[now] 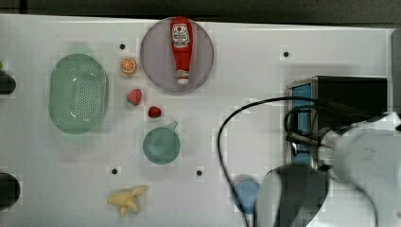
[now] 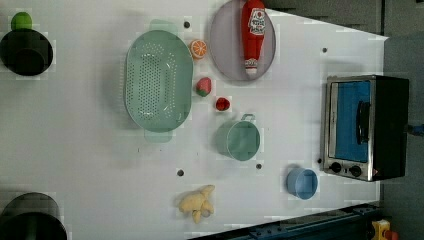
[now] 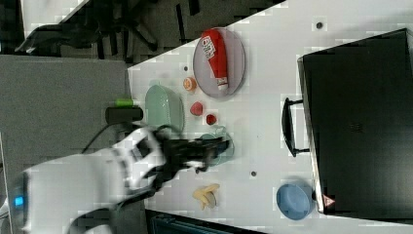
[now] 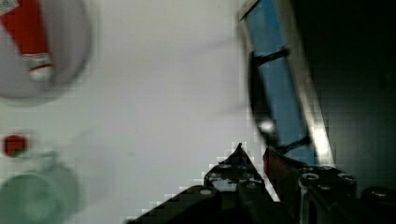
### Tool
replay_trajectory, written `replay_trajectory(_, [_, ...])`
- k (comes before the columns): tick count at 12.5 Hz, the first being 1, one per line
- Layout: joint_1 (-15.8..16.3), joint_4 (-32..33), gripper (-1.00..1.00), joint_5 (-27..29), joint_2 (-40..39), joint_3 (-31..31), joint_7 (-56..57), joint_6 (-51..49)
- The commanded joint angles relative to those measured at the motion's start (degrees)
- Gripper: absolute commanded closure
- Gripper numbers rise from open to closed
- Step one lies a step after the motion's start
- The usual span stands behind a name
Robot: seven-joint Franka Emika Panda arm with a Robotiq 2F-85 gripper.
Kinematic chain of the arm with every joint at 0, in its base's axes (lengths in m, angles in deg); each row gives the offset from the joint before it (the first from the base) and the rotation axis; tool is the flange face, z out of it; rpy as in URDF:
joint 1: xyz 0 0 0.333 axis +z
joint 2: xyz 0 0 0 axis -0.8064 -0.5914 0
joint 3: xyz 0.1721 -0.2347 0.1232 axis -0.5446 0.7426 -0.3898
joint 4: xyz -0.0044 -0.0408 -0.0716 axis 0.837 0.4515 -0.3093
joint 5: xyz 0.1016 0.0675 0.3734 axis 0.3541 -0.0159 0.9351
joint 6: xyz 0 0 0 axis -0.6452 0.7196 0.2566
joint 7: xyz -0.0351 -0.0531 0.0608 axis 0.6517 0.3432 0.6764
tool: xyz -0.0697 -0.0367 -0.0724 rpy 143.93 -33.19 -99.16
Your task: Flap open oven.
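The oven point(image 1: 352, 97) stands at the top view's right edge, a black box with a silver front frame. Its blue-tinted door point(image 2: 352, 120) sits flush in the frame, with the dark bar handle point(image 2: 363, 122) across it. In the wrist view my gripper point(image 4: 254, 156) hovers close to one end of the handle point(image 4: 258, 100), its two fingertips close together with nothing between them. My arm point(image 1: 359, 161) covers the lower part of the oven's front in the top view. In the right view the gripper point(image 3: 214, 153) appears in front of the green cup.
A blue cup point(image 2: 302, 183) stands on the white table point(image 1: 255, 71) beside the oven's knob end. A green cup point(image 1: 161, 145), a plate holding a ketchup bottle point(image 1: 180, 47), a green colander point(image 1: 78, 93), toy fruit and a banana point(image 1: 126, 198) lie further away. A black cable point(image 1: 227, 127) loops from my wrist.
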Motion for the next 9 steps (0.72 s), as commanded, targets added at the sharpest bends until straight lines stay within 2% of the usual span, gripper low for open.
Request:
replay_trajectory(1, [-0.8,0.8,0.65,0.5,-5.6,2.9,15.2,5.0])
replay_trajectory(5, [-1.0,2.0,0.65,0.5,-12.7,4.8,16.3,12.3])
replay_trajectory(9, [-1.0,5.2,0.65,0.5,-16.7,4.9,16.3,20.5])
